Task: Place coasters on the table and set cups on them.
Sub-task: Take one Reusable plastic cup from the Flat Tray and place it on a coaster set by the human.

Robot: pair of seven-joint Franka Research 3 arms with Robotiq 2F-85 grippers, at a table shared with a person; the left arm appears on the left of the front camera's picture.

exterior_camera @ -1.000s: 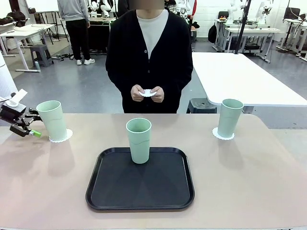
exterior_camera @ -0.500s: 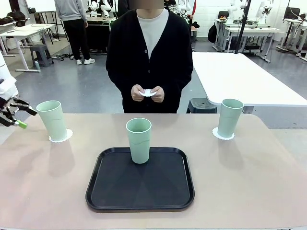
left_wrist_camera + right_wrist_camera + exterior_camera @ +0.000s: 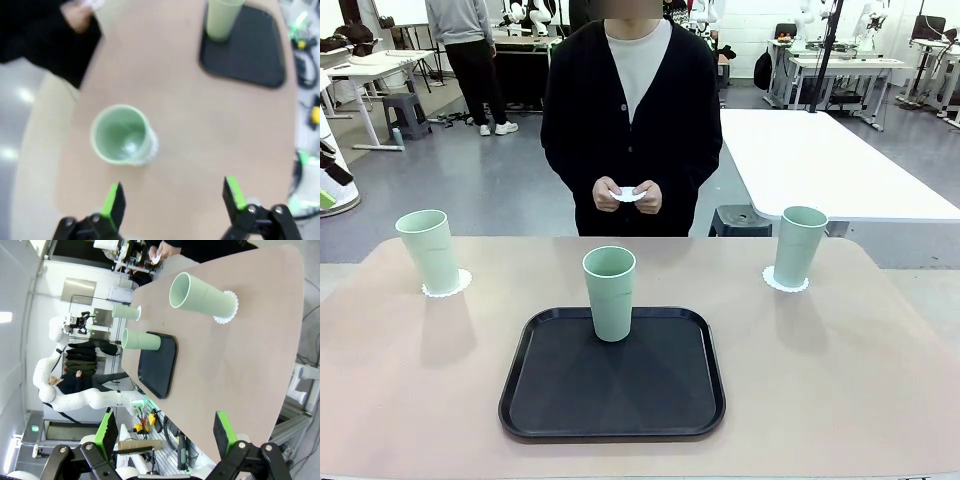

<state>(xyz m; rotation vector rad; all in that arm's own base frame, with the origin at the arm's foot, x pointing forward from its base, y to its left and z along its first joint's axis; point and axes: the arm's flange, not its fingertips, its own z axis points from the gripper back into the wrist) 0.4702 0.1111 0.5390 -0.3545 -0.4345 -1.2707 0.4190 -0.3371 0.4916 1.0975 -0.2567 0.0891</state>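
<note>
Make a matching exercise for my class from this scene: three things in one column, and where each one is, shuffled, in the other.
Things
1. left cup
2. middle cup
3. loose coaster

Places
A. in the person's hands
B. on the black tray
C. on a scalloped coaster on the table

Pairs: 1-C; 2-B; 3-A
</note>
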